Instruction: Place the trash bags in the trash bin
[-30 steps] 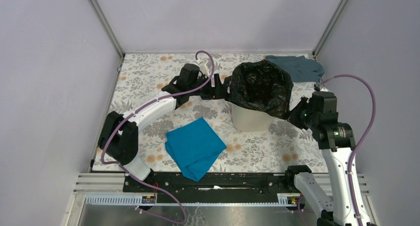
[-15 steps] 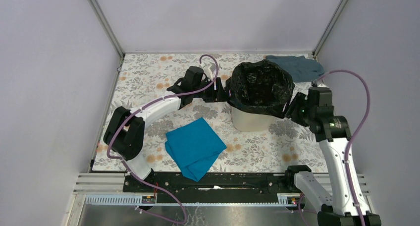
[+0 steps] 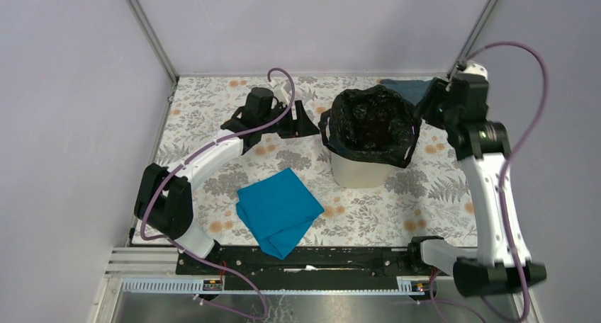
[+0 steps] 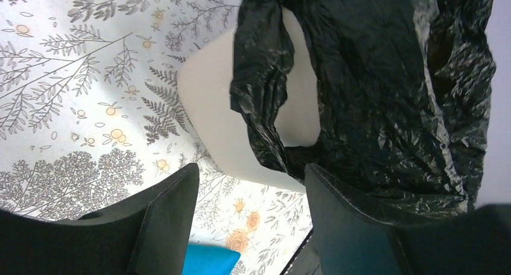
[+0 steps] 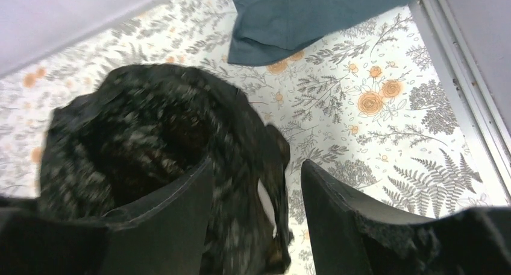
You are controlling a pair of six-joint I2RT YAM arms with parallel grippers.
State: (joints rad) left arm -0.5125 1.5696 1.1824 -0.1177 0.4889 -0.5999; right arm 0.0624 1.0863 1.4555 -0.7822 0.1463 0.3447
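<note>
Top view: your bag (image 3: 368,121) lines the bin (image 3: 358,171), with its edge folded over the rim, probably so it stays put.

Left wrist: your left pincer (image 4: 250,169) gapes wide and empty, just beside the bin.

Right wrist: your right pincer (image 5: 256,166) is spread too, hovering above the bag's edge and gripping nothing.

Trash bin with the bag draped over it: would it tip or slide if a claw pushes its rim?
Likely tips: the trash bin stands tall on a narrower base, probably light. The black bag is crinkled film, so probably floppy and slippery.
</note>
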